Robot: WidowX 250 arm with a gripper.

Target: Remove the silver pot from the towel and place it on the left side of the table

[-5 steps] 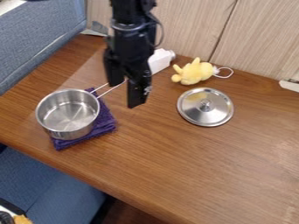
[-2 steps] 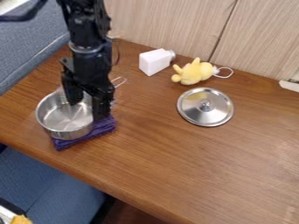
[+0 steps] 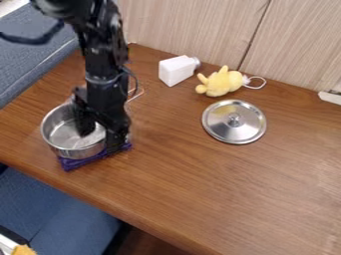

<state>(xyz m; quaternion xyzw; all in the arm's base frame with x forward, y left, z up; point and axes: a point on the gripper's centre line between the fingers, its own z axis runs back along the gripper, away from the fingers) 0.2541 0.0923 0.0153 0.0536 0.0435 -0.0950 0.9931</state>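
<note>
The pincer (image 3: 101, 131) straddles the silver pot (image 3: 59, 135), fingers parted (nothing gripped); the pot sits on the purple towel (image 3: 83, 163) near the table's (image 3: 200, 189) front edge.

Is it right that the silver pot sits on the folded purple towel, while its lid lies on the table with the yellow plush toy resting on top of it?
Not quite: the camera view shows the yellow plush toy lying on the table beyond the lid, not on top of it. The silver pot does sit on the purple towel.
</note>
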